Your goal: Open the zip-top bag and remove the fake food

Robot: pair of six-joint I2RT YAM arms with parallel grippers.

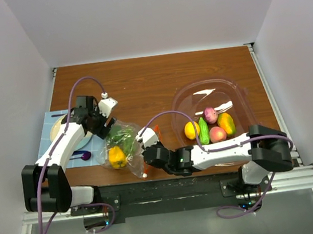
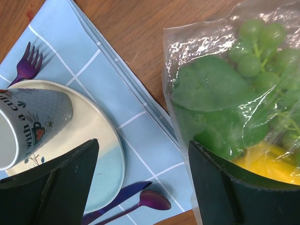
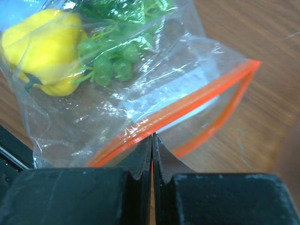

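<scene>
Checking in from the remote station: the right gripper (image 3: 152,140) is pressed tight together right on the orange zip strip (image 3: 197,93) of the zip-top bag (image 3: 159,61). It looks like it has nipped the near lip of the mouth, while the far lip bows away so the opening gapes a little. In the top view the bag lies crumpled on the table (image 1: 140,79) near the front edge, between my two grippers, with the right one at its right end. The left gripper (image 2: 143,183) is spread wide and holding nothing. It's parked at the bag's far-left corner, and the bag's edge sits right against the finger (image 2: 225,192) on the right of that wrist view. The fake food (image 3: 42,47) in the bag is a yellow pepper (image 1: 116,156), a bunch of green grapes (image 2: 258,51) and a big green leaf (image 2: 211,89). Another bunch of it sits in the clear tub (image 1: 237,92) off to the right, well apart from the bag. Only readable writing I can find is on the mug (image 2: 33,117) — "with a cu" and then it's cut off, next to a little teacup drawing. The mug stands upright on a plate (image 2: 98,136) on a blue checked placemat (image 2: 117,89), with a purple fork (image 2: 26,63) and a purple spoon (image 2: 150,201) beside it.
</scene>
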